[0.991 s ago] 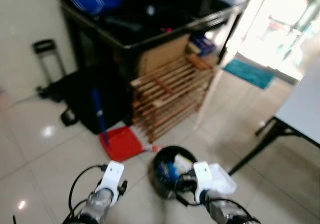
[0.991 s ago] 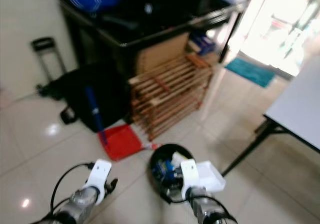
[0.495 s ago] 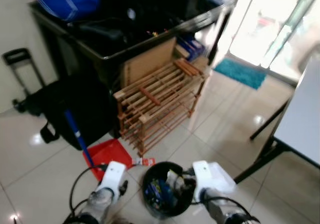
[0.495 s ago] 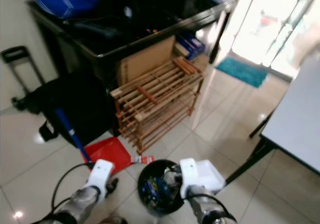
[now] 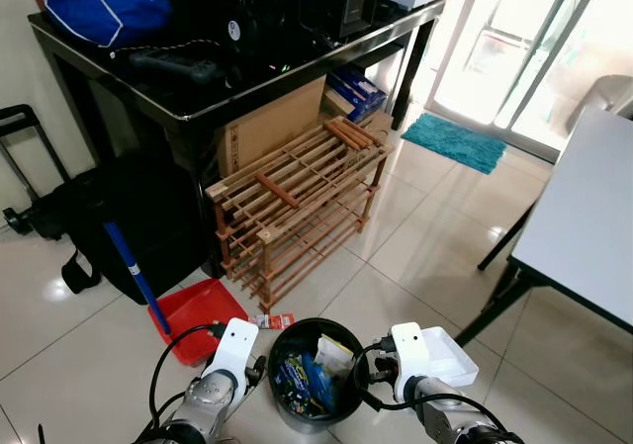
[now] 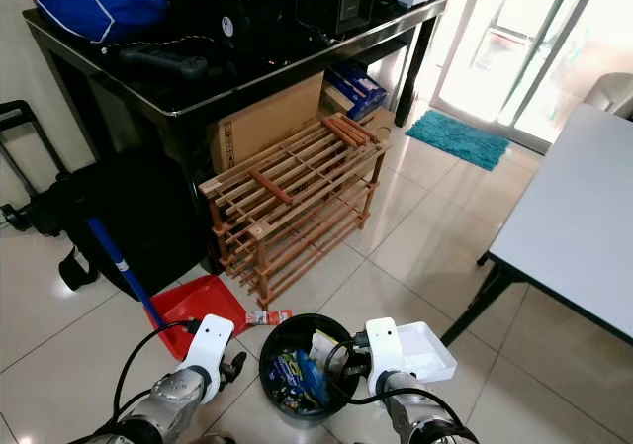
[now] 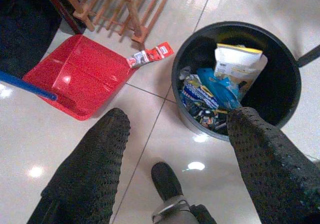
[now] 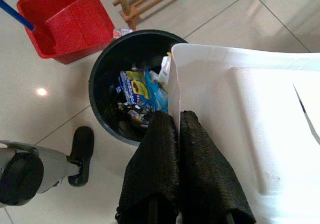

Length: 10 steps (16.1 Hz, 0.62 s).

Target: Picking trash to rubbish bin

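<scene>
Right wrist view shows the right gripper (image 8: 176,129) clamped on the rim of a white plastic tray (image 8: 250,134), seemingly light, stiff and thin-walled, beside the black rubbish bin (image 8: 107,67) ahead; the left gripper (image 7: 175,129) hangs spread apart.

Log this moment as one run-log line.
right gripper: shut on white tray | beside black bin | left gripper: open, idle
</scene>
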Tool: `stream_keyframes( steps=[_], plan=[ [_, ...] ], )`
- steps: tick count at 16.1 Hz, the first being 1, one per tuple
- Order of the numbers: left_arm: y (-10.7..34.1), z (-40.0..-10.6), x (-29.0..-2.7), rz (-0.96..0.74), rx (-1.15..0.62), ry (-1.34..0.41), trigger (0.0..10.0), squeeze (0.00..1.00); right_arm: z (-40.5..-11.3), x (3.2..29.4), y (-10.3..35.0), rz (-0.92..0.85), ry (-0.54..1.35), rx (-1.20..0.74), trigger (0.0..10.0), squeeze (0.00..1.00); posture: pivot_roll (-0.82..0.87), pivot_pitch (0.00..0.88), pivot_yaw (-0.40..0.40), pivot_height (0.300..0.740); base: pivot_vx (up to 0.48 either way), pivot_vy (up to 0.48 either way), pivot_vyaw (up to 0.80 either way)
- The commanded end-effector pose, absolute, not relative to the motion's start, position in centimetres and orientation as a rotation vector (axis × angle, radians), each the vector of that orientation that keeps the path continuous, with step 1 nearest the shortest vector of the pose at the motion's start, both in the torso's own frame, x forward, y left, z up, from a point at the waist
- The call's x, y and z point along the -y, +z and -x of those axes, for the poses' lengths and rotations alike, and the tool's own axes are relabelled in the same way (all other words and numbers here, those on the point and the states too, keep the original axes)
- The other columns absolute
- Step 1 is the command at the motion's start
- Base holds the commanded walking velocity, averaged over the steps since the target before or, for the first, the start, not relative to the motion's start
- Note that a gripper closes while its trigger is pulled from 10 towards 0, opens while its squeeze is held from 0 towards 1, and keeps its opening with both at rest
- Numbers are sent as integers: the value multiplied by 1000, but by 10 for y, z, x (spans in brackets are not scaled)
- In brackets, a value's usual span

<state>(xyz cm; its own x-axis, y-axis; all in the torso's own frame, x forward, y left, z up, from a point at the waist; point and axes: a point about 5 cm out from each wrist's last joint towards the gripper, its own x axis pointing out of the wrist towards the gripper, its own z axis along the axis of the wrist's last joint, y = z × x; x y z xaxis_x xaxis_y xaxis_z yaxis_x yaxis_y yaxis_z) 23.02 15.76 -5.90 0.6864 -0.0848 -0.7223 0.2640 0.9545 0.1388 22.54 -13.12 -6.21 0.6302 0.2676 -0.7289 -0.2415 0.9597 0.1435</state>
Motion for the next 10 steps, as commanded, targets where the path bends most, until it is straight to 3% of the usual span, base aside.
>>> stream_keyframes(
  steps=[1, 10],
  plan=[
    [-60, -229, -154, -241, -797, -213, 10000, 0, -230, 134, -60, -27, 292, -839, 10000, 0, -8, 75, -99, 740, 0, 0, 0],
    [-48, -242, -144, -168, -686, -255, 10000, 0, -244, 99, -47, -78, 428, -781, 10000, 0, -23, 224, -113, 740, 0, 0, 0]
  ],
)
